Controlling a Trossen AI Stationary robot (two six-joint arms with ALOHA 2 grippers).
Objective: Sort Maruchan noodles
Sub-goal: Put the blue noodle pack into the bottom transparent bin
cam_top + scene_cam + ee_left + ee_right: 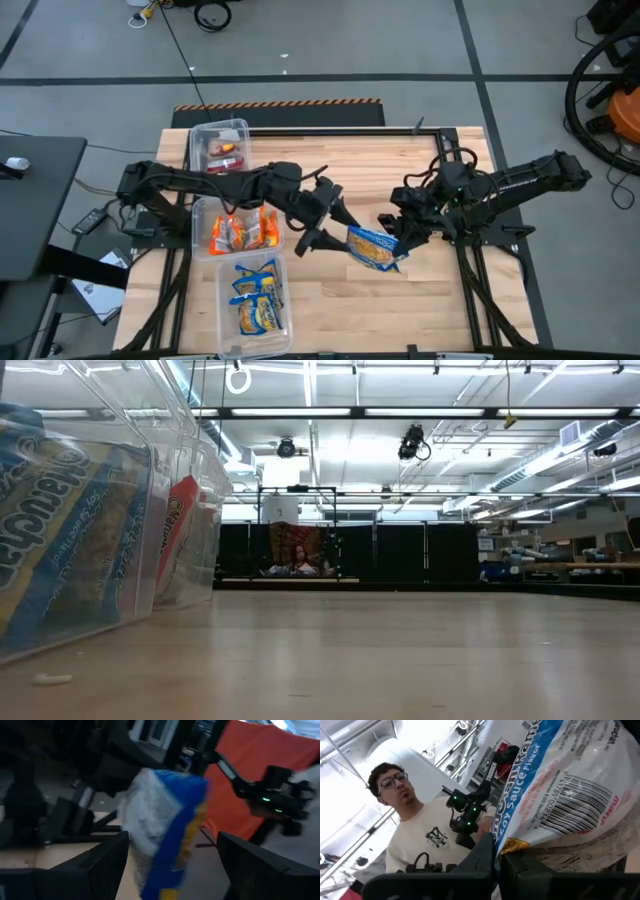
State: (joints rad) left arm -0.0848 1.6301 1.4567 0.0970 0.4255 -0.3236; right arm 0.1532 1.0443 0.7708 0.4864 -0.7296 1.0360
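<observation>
Maruchan noodles in a blue-and-yellow packet [376, 249] are pinched in the shut right claw [398, 240], held over the middle of the wooden bench [400, 310]. The left claw [322, 225] is spread wide apart just beside the packet, with nothing held. Behind the left claw, three clear bins [218, 146] are lined up, with orange packets [243, 233] and blue packets [256, 298] inside. Grey floor [330, 40] is seen around the bench. A person [422, 832] is seen in the room.

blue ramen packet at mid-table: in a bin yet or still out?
Out. The blue-and-yellow packet is clear of the three bins, pinched at one edge by the right gripper; the left gripper, jaws open, is beside it.
</observation>
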